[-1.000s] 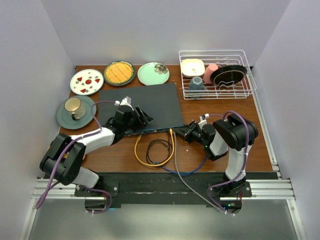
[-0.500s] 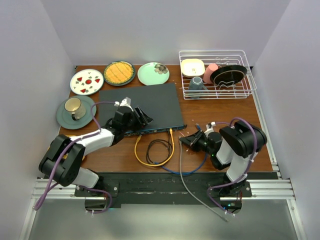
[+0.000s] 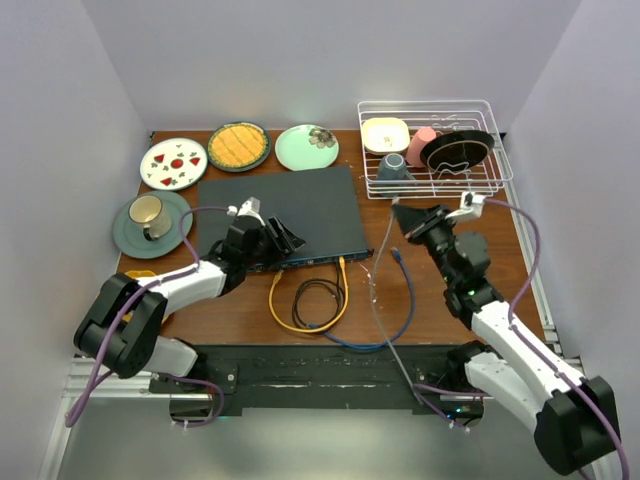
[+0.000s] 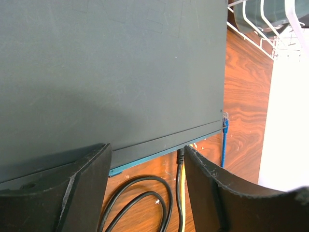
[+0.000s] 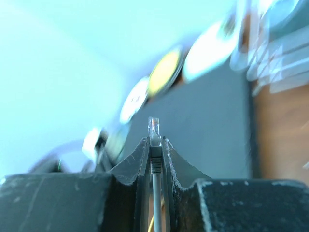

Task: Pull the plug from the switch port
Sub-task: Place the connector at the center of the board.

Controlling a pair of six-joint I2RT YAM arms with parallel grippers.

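Observation:
The switch (image 3: 285, 200) is a flat dark-grey box with a thin blue front edge (image 4: 159, 153). My left gripper (image 3: 289, 237) is open and rests over that front edge, its fingers (image 4: 212, 183) either side of it. A black plug (image 4: 180, 155) and a yellow cable (image 3: 300, 318) sit in front sockets. My right gripper (image 3: 402, 215) is raised to the right of the switch. It is shut on a grey cable's clear plug (image 5: 154, 129), which is free of the switch. The grey cable (image 3: 375, 290) hangs down from it.
A blue cable (image 3: 407, 290) lies loose on the table with its plug (image 4: 224, 121) near the switch's right corner. A black cable coil (image 3: 318, 295) lies in front. A wire dish rack (image 3: 435, 150) stands back right. Three plates (image 3: 238, 146) and a cup on a saucer (image 3: 150, 215) lie back left.
My right arm has swung up and away from the switch's front edge, toward the back right, carrying the grey plug and lifting its cable. The left arm has barely moved.

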